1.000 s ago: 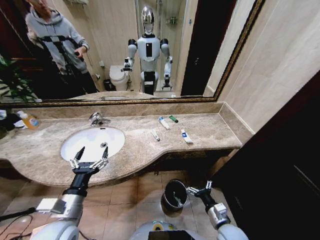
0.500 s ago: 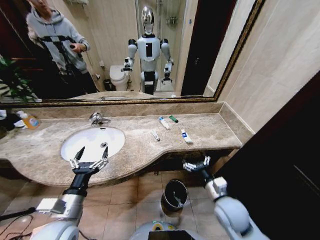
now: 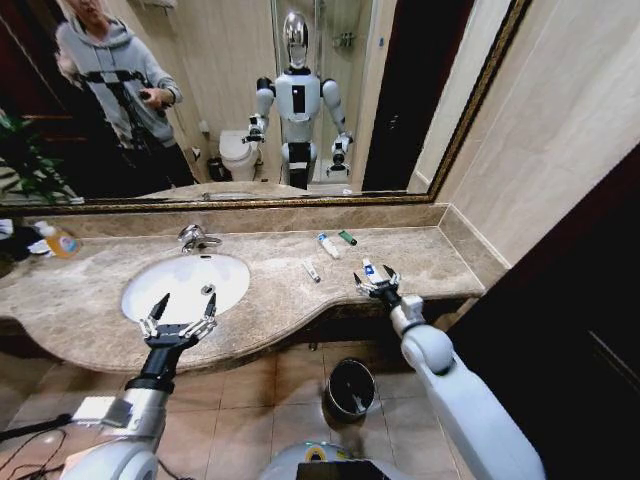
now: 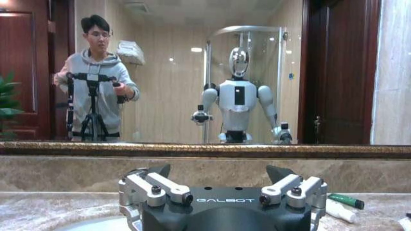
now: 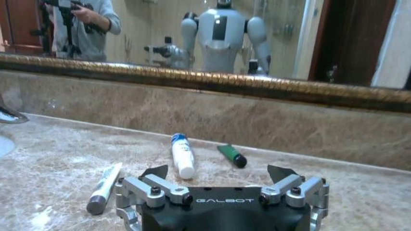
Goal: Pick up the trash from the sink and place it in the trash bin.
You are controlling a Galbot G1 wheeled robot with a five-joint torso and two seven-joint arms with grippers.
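Observation:
The trash lies on the marble counter, to the right of the white sink (image 3: 150,290): a white tube with blue marks (image 3: 327,245), a black-capped green tube (image 3: 346,238), a thin grey-capped tube (image 3: 312,271) and a sachet (image 3: 367,265). My right gripper (image 3: 373,277) hovers open right at the sachet and partly covers it. In its wrist view the right gripper (image 5: 218,173) faces the white tube (image 5: 182,155), black-capped green tube (image 5: 231,155) and grey-capped tube (image 5: 103,188). My left gripper (image 3: 186,302) stands open and idle over the sink's front rim. The black trash bin (image 3: 350,388) stands on the floor below the counter.
A chrome faucet (image 3: 193,238) rises behind the sink. An orange-labelled soap bottle (image 3: 60,241) stands at the counter's far left. A large mirror backs the counter, a wall closes its right end, and a dark door panel stands at the right.
My right arm has risen a little and moved forward to the counter, with its gripper now at the sachet. The left arm has not moved.

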